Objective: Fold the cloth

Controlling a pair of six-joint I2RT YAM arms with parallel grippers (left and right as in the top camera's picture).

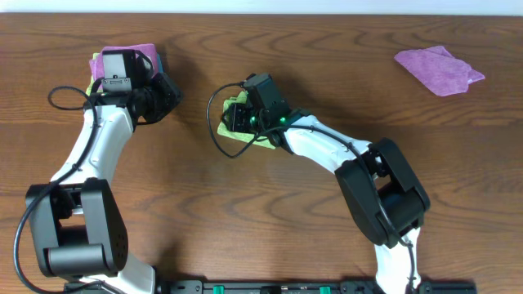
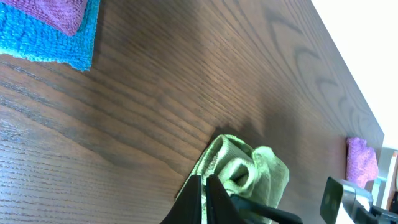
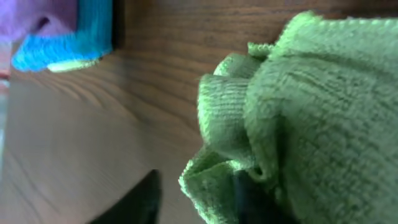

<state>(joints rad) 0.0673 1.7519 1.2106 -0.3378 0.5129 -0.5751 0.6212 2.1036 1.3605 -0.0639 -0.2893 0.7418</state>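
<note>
The lime-green cloth (image 1: pixel 227 129) lies folded in a rough rectangle, rumpled at one end, in the middle of the table. My right gripper (image 1: pixel 234 119) is down on it. In the right wrist view its fingers (image 3: pixel 140 199) stand apart, one on bare wood and the other over the cloth (image 3: pixel 311 106), so the right gripper (image 3: pixel 198 177) is open around a cloth edge. My left gripper (image 1: pixel 167 94) hovers to the cloth's left, apart from it. In the left wrist view the left gripper (image 2: pixel 205 186) is shut on nothing, with the cloth (image 2: pixel 261 171) beyond its tips.
A stack of folded cloths sits at the back left under the left wrist, purple cloth (image 2: pixel 53 12) on blue cloth (image 2: pixel 43 43). A loose purple cloth (image 1: pixel 439 69) lies at the back right. The right arm (image 1: pixel 359 163) stretches across the table's middle.
</note>
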